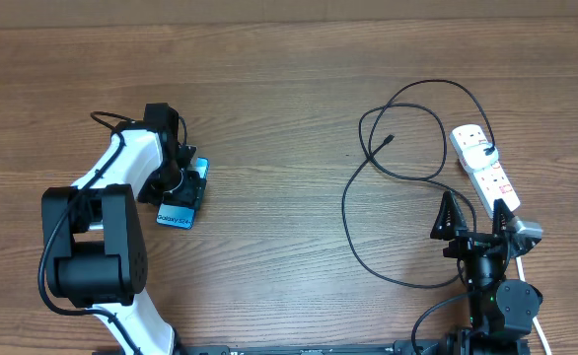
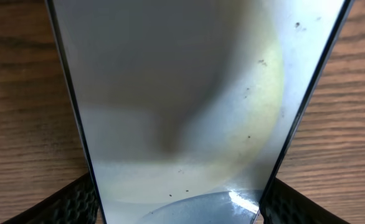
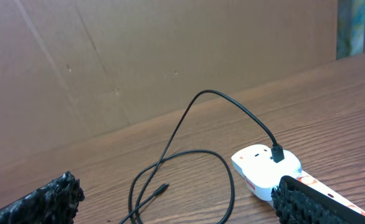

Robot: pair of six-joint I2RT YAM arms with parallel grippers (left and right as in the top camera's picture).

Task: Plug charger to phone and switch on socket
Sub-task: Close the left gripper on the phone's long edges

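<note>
Left side first: the slim rectangular phone (image 1: 185,202) with the bright cyan glass screen lies flat on the wood-grain table (image 1: 289,79), half under the white left arm (image 1: 121,163). The ribbed black left fingers (image 2: 76,202) sit right at its two long edges. Can't tell if they're actually squeezing it.

Mid-table, the thin black charger cable (image 1: 344,207) sprawls in loose loops. Its small tip (image 1: 389,139) lies free, well apart from the phone. Its plug head (image 3: 277,153) is stuck into the small white charger adapter at the far end of the white elongated plastic power strip (image 1: 486,170).

The right fingers (image 1: 448,215) gape wide with nothing in them, one overlapping the strip's near end.
</note>
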